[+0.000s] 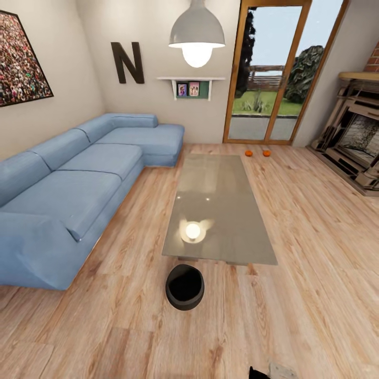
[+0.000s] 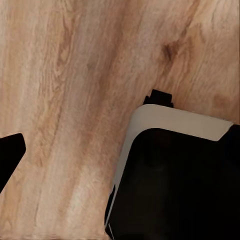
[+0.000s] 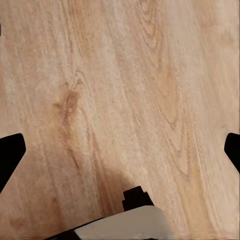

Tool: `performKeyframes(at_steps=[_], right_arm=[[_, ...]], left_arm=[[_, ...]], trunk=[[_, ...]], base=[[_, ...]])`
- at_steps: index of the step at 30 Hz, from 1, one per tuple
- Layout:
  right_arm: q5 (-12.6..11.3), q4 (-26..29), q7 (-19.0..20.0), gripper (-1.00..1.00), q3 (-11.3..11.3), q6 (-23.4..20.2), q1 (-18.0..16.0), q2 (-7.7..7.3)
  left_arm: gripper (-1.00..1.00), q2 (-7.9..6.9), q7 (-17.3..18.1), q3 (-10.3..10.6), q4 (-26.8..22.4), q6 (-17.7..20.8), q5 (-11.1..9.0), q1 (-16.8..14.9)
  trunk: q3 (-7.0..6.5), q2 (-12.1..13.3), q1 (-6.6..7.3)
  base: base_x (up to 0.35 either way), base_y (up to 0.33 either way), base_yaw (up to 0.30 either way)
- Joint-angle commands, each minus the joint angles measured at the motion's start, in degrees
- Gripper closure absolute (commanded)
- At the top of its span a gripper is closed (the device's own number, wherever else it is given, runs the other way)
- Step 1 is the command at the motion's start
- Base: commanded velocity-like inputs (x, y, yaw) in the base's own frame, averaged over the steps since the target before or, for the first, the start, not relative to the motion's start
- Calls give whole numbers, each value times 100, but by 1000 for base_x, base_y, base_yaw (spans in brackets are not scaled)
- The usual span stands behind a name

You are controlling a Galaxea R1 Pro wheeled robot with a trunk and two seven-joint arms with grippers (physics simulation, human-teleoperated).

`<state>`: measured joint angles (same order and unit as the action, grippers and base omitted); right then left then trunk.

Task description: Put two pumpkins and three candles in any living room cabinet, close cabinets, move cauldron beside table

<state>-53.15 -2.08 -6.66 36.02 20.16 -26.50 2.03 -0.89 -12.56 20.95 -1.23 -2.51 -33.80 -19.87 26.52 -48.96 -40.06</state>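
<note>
The right pincer (image 3: pixel 120 150) is seen in its wrist view with its two dark fingertips set wide apart at opposite edges of the picture; nothing is held between them, and only the wooden floor (image 3: pixel 125 90) lies beneath. Part of the robot's pale and black body (image 3: pixel 125 222) is seen near the edge of that view. Of the left pincer, one dark fingertip (image 2: pixel 9 155) is seen in its wrist view, so whether it is apart or together cannot be told; nothing is seen held there. The same wooden floor is shown under it, with a large black, white-rimmed part of the robot (image 2: pixel 180 175) beside it.

In the head view, the cauldron (image 1: pixel 185 287) is found standing upright on the floor, just beside the near short end of the surface (image 1: pixel 221 210), a low glossy grey table in which the hanging lamp (image 1: pixel 196 34) is mirrored. The two pumpkins (image 1: pixel 249 153) are seen on the floor just beyond the far end of the surface, near each other and in front of the glass door (image 1: pixel 273 73). A blue corner sofa (image 1: pixel 79 184) stands along the left wall, well apart from the surface. A fireplace (image 1: pixel 358 142) is set at the right. A large letter N (image 1: pixel 127 63) and a small shelf with pictures (image 1: pixel 190 87) are fixed to the far wall.
</note>
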Motion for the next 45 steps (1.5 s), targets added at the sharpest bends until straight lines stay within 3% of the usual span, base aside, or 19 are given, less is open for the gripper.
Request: performKeyframes(at_steps=[1, 4, 10, 21, 26, 45], right_arm=[[-17, -26, -11, -100, 49, 67, 42, 7], [-14, -56, -17, -100, 46, 354, 259, 14], [-18, -78, -28, -100, 46, 447, 405, 17], [-20, -84, -54, -100, 37, 437, 671, 24], [-20, -76, -54, -100, 37, 421, 697, 26], [-20, -85, -53, -100, 16, 416, 699, 17]], left_arm=[[-100, 1, 8, 55, 8, -44, -46, 44], [-100, 3, 80, 55, 43, -262, -42, 292], [-100, -44, 102, 42, 52, -591, -107, 538], [-100, -122, 108, 18, 53, -741, -82, 572], [-100, -100, 113, 24, 53, -1001, -131, 582], [-100, -47, 108, 24, 53, -1207, -130, 730]], trunk=[[-14, 38, 22], [-68, 158, 88], [-86, 198, 110], [-86, 198, 110], [-86, 198, 110], [-86, 198, 110]], base=[[0, 0, 0], [0, 0, 0], [0, 0, 0], [-3, 0, -17], [-182, 0, -243], [-31, 0, -276]])
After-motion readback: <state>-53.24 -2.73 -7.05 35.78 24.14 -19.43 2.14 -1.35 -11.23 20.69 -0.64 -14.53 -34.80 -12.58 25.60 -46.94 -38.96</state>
